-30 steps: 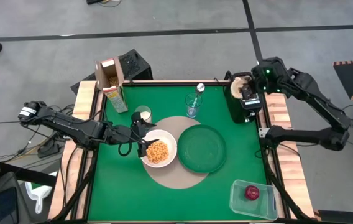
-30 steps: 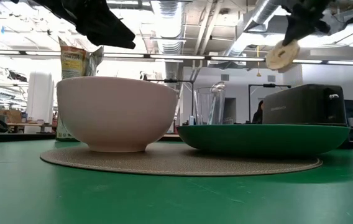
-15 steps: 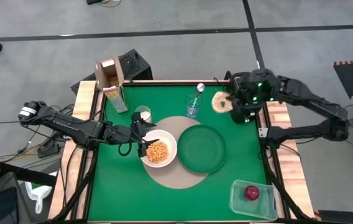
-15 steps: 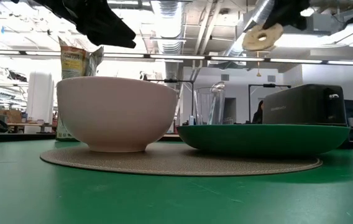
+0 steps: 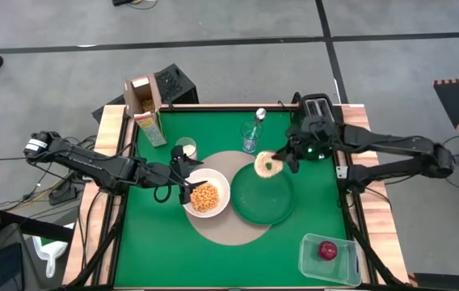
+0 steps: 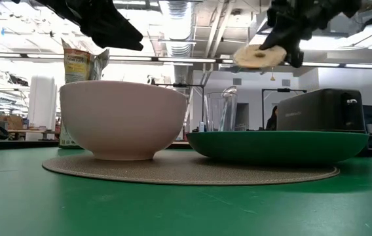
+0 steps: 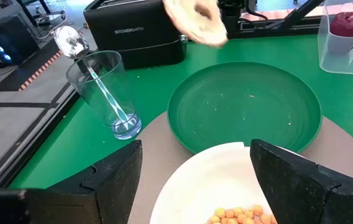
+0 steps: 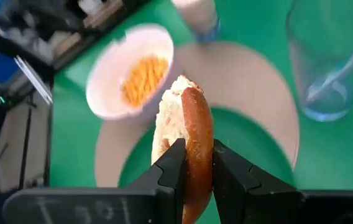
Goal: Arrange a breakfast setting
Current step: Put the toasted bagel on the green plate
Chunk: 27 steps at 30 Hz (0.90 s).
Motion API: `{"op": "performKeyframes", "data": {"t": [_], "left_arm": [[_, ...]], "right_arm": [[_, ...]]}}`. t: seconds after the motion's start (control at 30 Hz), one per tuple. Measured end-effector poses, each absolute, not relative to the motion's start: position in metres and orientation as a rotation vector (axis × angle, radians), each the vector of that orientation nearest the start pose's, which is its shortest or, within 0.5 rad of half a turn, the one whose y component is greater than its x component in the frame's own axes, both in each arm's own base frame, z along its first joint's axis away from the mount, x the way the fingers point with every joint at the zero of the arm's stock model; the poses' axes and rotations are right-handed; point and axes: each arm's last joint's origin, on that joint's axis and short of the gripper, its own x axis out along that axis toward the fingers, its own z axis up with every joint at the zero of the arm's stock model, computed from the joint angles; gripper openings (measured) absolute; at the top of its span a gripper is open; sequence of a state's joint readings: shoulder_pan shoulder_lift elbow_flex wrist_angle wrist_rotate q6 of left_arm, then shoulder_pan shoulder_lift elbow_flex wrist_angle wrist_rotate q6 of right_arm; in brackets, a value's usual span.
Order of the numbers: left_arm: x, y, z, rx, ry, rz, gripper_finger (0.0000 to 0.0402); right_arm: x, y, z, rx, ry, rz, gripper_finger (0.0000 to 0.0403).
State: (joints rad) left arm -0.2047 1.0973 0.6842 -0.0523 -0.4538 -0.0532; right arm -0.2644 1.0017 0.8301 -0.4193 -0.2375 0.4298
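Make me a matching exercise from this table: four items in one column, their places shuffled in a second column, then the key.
Items:
1. round bread
2. metal spoon
3. small red fruit
4. cereal

Places:
A. in the white round bowl
B. in the clear plastic container
C. pinched in the right gripper, above the larger green plate
D. standing in the clear glass

Pairs: 1-C, 2-D, 3-B, 4-A

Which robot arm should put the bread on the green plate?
The right one. Its hand is shut on the round bread, up in the air over the edge of the green plate. The left hand is open and empty over by the white bowl.
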Motion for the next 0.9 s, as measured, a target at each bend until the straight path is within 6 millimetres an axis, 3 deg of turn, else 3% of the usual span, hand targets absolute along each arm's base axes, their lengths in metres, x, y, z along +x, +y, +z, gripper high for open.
{"op": "performKeyframes", "data": {"t": [0.47,0.73,0.9], "left_arm": [[0.23,-0.035,0.254,0.096,0.428,0.255,0.0286],[0.23,-0.035,0.254,0.096,0.427,0.253,0.0286],[0.23,-0.035,0.254,0.096,0.428,0.252,0.0286]], "right_arm": [[0.24,-0.026,0.235,0.561,0.762,-0.069,0.0087],[0.26,-0.029,0.213,0.58,0.806,0.016,0.0087],[0.263,-0.035,0.196,0.614,0.815,0.045,0.0087]]}}
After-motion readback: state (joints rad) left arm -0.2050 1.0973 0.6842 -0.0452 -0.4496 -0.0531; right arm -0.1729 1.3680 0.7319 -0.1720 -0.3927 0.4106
